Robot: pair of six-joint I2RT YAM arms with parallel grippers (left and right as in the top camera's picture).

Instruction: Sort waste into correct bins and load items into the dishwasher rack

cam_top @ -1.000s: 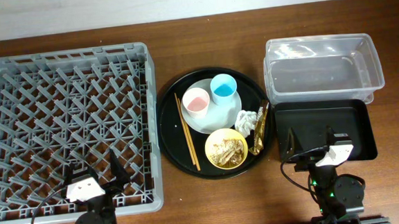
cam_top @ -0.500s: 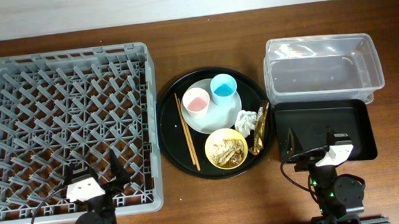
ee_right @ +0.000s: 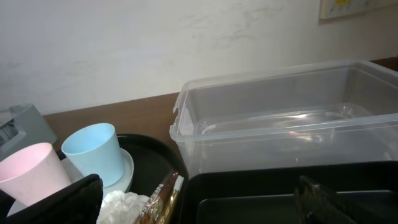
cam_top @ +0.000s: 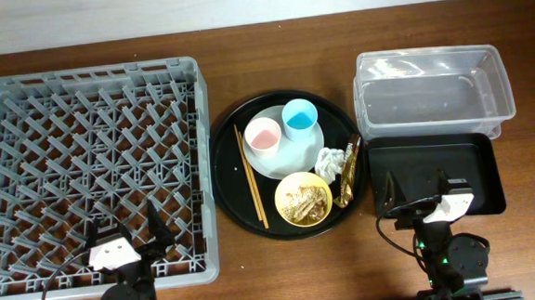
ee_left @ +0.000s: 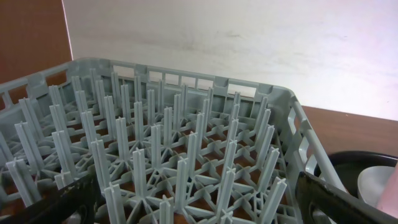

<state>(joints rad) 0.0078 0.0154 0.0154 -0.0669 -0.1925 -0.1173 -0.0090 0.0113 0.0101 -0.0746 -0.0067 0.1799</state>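
The grey dishwasher rack point(cam_top: 86, 75) fills the left, and my open left gripper point(cam_top: 124, 231) hangs over its near edge, pegs point(ee_left: 186, 137) between its fingers. On the round black tray point(cam_top: 227, 171) sit a pink cup point(cam_top: 262, 136), a blue cup point(cam_top: 300, 118), a pale plate point(cam_top: 291, 160), chopsticks point(cam_top: 251, 177), and a yellow bowl point(cam_top: 303, 199) of beige scraps. A white napkin point(cam_top: 330, 160) and gold wrapper point(cam_top: 348, 173) lie beside the bowl. My open right gripper point(cam_top: 416, 189) hovers over the near part of the black bin point(cam_top: 434, 158), with the clear tub point(cam_top: 432, 93) behind.
The wall runs along the table's far edge. In the right wrist view the napkin point(ee_right: 121, 208) and wrapper point(ee_right: 158, 199) lie just left of the black bin point(ee_right: 261, 199). Bare wood shows between rack, round tray and bins.
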